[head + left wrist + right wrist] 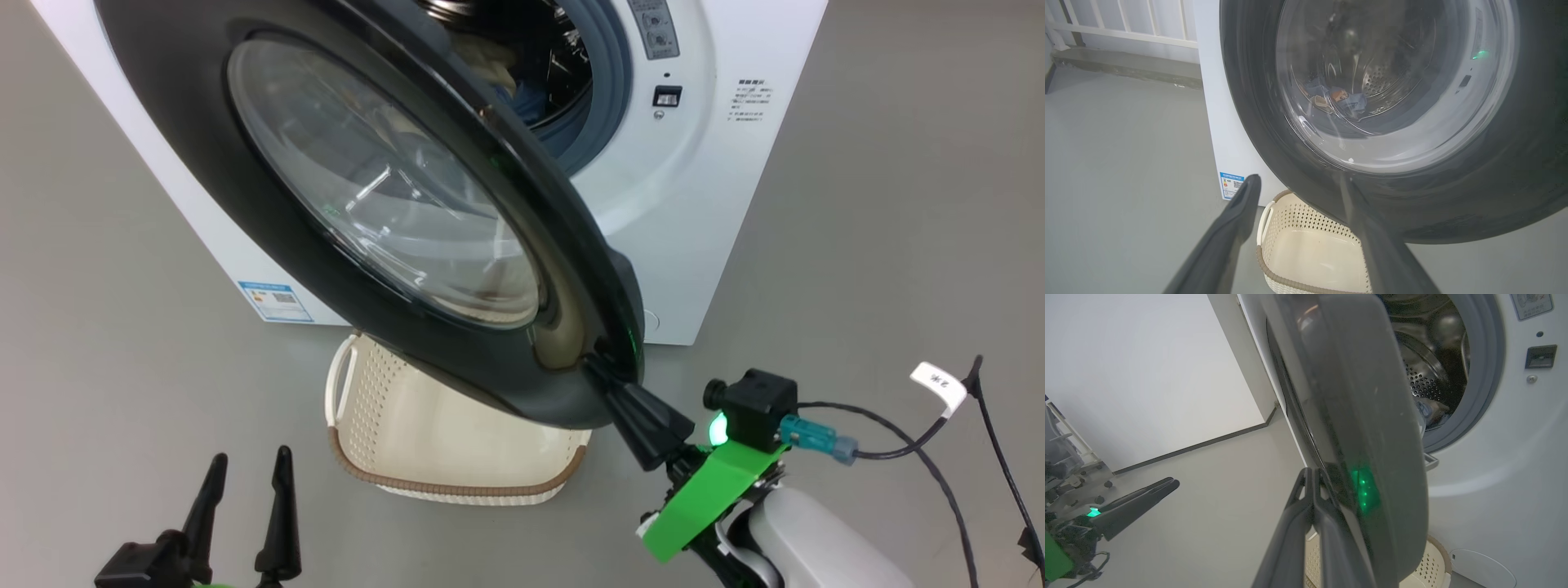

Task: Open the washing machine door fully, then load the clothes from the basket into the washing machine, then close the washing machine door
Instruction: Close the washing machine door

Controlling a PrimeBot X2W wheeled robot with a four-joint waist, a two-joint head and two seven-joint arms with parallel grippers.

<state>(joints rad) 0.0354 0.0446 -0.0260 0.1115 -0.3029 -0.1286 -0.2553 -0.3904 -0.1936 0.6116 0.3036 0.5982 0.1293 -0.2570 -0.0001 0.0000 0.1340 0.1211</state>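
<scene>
The washing machine [718,204] stands with its door [367,196] part-way open, black rim and glass bowl facing me. My right gripper [608,377] is shut, and its fingertips [1312,475] rest against the outer face of the door's rim near its free edge. Light blue and cream clothes [1335,98] lie in the steel drum, seen through the glass, and the clothes [1429,410] also show past the grey gasket. The cream basket [392,425] sits on the floor under the door, and its visible inside is bare. My left gripper [251,454] hangs open to the left of the basket, holding nothing.
Grey floor surrounds the machine. A black cable with a white tag [939,384] trails from my right wrist. A white railing [1126,32] runs along the wall left of the machine. The door's latch slot [667,96] sits on the white front, right of the opening.
</scene>
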